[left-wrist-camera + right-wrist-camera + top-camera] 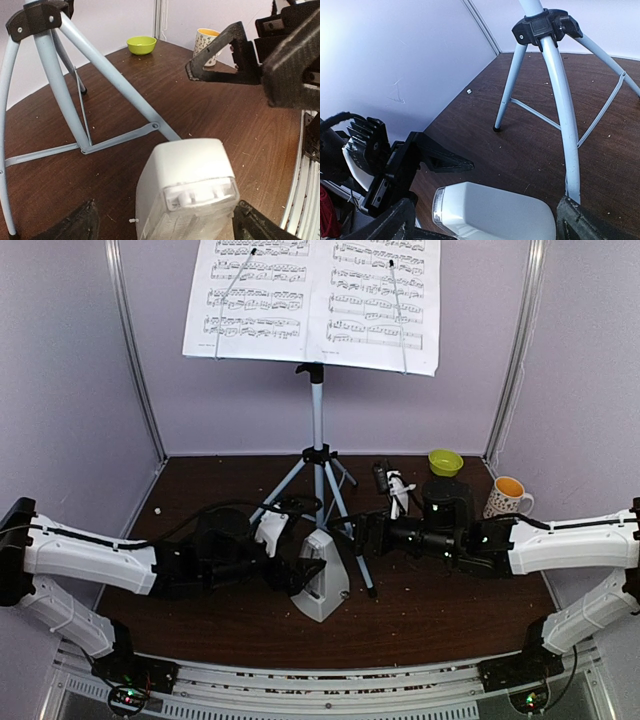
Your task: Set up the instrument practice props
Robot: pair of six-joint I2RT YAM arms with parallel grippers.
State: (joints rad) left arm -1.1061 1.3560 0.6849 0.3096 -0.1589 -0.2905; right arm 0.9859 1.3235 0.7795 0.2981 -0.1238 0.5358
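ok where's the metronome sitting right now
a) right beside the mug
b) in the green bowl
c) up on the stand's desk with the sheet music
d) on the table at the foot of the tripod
d: the metronome stands on the table close against the front legs of the music stand, well apart from the bowl and the mug at the back right.

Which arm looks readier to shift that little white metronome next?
Probably left: the left gripper, open, has the metronome between its fingers. The right gripper, also open, sits a little farther off.
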